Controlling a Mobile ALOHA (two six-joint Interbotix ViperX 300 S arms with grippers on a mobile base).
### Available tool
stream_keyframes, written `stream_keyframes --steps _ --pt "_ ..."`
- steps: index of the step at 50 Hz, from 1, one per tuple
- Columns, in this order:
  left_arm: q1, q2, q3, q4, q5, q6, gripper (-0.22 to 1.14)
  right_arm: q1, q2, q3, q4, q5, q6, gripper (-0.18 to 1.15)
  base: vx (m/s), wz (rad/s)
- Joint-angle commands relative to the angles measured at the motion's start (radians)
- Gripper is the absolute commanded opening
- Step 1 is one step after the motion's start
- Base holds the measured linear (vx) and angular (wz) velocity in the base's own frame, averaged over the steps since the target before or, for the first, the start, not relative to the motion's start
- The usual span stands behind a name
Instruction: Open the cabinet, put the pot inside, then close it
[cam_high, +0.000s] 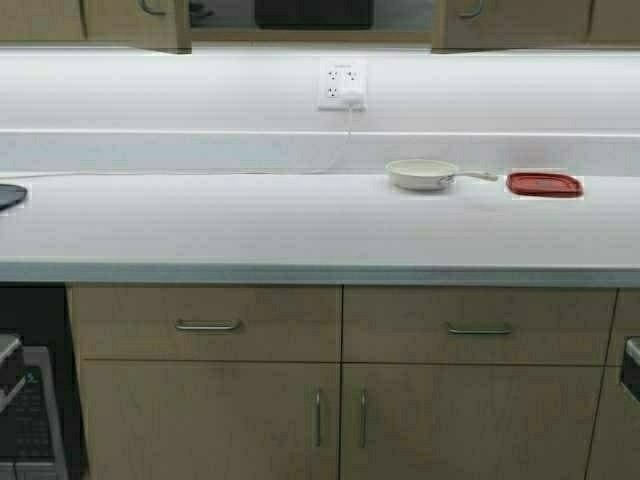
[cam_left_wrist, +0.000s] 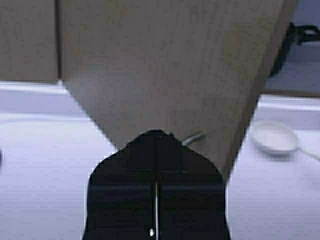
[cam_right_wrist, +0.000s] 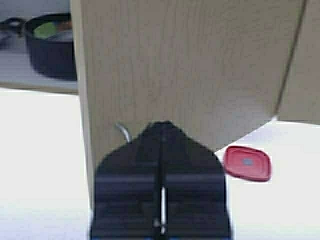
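The cabinet is the upper one above the counter, and both its doors stand ajar: the left door (cam_high: 140, 25) and the right door (cam_high: 500, 25). The black pot (cam_right_wrist: 50, 45) sits inside on the shelf, and shows as a dark shape (cam_high: 312, 12) between the doors. My left gripper (cam_left_wrist: 156, 134) is shut, its tips short of the left door (cam_left_wrist: 165, 65) and the silver handle (cam_left_wrist: 192, 137). My right gripper (cam_right_wrist: 162, 125) is shut too, tips short of the right door (cam_right_wrist: 185, 65) and its handle (cam_right_wrist: 122, 132). Neither gripper appears in the high view.
On the white counter (cam_high: 250, 220) lie a small white frying pan (cam_high: 425, 174) and a red lid (cam_high: 545, 184). A wall socket with a plugged cord (cam_high: 342, 85) is behind. Drawers and lower doors (cam_high: 210, 415) run below the counter edge.
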Motion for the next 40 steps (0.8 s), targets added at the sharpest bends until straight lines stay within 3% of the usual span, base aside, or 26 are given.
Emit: stream_keyframes --steps 1,10,17,20,32,40 --pt "-0.035 0.0 -0.008 0.003 -0.021 0.0 0.04 0.057 0.029 -0.041 0.005 -0.008 0.003 0.06 0.11 0.0" --pt "-0.035 0.1 -0.103 0.003 -0.048 -0.003 0.04 0.091 0.212 -0.256 0.038 0.017 0.003 0.06 0.13 0.01" --pt "-0.04 0.095 -0.101 -0.002 0.008 -0.008 0.04 0.123 0.239 -0.325 0.052 0.179 -0.002 0.06 0.14 0.02" --pt "-0.04 0.066 -0.071 0.003 0.017 -0.002 0.04 0.15 0.172 -0.273 0.051 0.238 -0.015 0.06 0.15 -0.01" --pt "-0.04 0.008 -0.009 0.017 -0.002 0.002 0.04 0.222 -0.156 0.043 0.057 0.23 -0.031 0.06 0.15 0.02" --pt "-0.072 0.124 -0.101 0.015 -0.041 -0.002 0.04 0.222 -0.196 0.084 0.057 0.23 -0.032 0.06 0.1 0.05"
